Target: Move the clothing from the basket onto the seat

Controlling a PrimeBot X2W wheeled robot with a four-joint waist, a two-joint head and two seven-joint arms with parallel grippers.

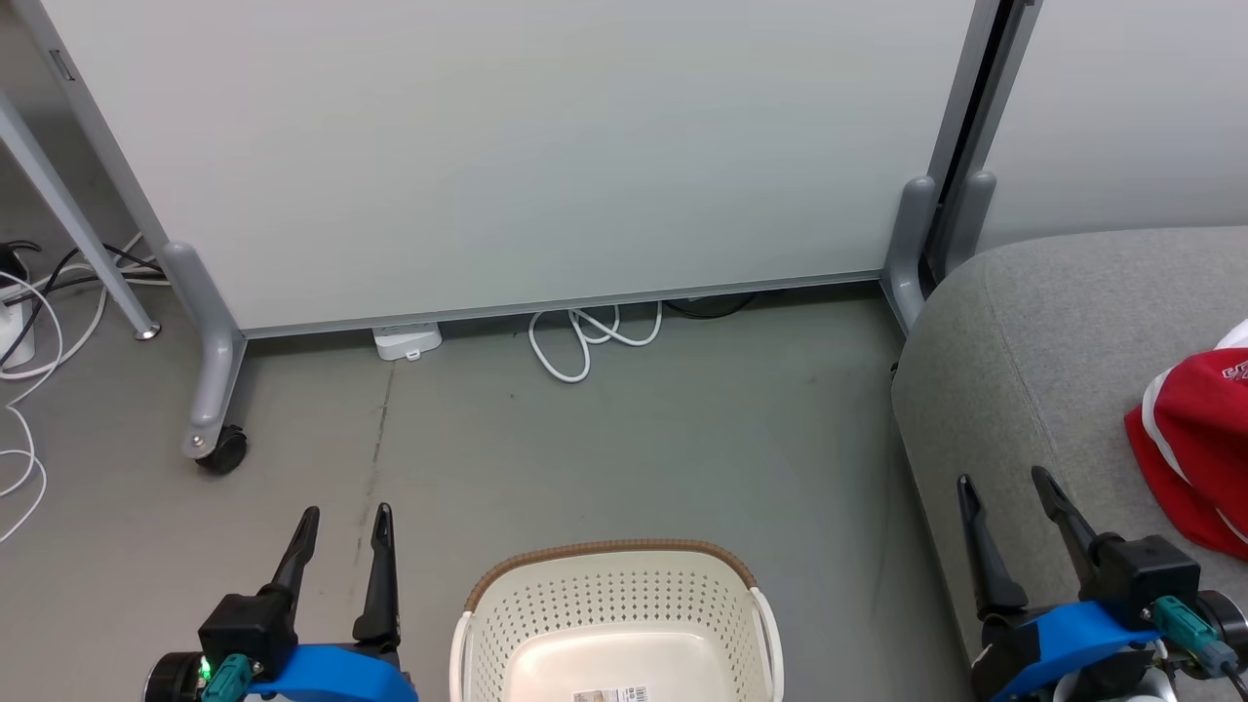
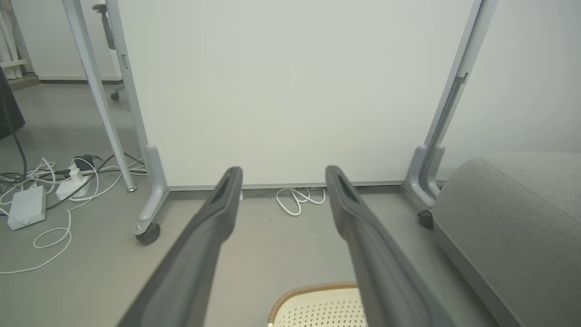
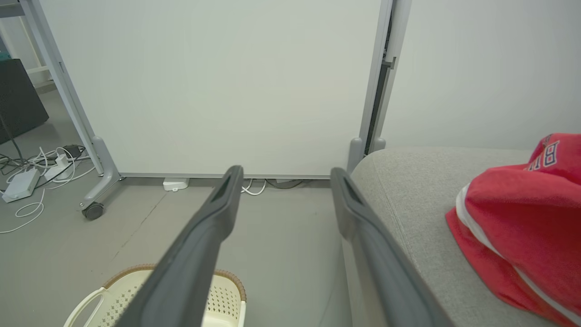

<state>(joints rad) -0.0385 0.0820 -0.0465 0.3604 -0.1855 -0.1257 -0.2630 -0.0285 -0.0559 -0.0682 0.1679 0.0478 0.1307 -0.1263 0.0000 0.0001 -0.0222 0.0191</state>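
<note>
The red clothing (image 1: 1194, 453) with white stripes lies heaped on the grey seat (image 1: 1033, 341) at the right; it also shows in the right wrist view as the clothing (image 3: 526, 227) on the seat (image 3: 408, 190). The cream basket (image 1: 614, 614) with its brown rim stands on the floor at the bottom centre, and I see only a bare floor with a label inside it. My left gripper (image 1: 346, 522) is open beside the basket's left. My right gripper (image 1: 1004, 487) is open over the seat's front corner, left of the clothing. Both hold nothing.
A white partition panel (image 1: 507, 146) on grey wheeled feet (image 1: 216, 448) stands behind the basket. White cables (image 1: 585, 341) coil under its lower edge, and more cables and adapters (image 2: 41, 195) lie at the far left. Grey floor (image 1: 634, 439) separates basket and panel.
</note>
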